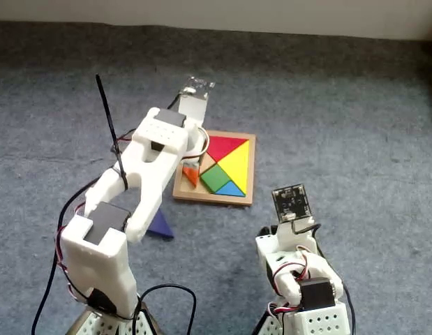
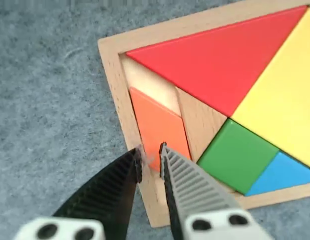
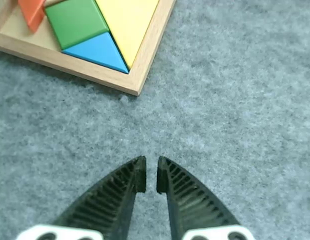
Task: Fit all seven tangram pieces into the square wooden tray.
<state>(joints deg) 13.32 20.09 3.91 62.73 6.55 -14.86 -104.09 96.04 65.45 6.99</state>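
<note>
The orange parallelogram [image 2: 160, 125] lies at the left side of the wooden tray [image 2: 112, 90], with its long axis set near to far along the left wall. Its near corner appears to be clamped between the fingers of the left gripper [image 2: 150, 157]. A bare pocket is seen just beyond its far end, before the red triangle [image 2: 220, 65], so a push away to the far side is judged to be needed. The right gripper [image 3: 147, 175] is held over the carpet [image 3: 235, 100], near and right of the tray, its fingers almost together on nothing. A dark blue triangle [image 1: 160, 227] lies outside, near-left of the tray.
</note>
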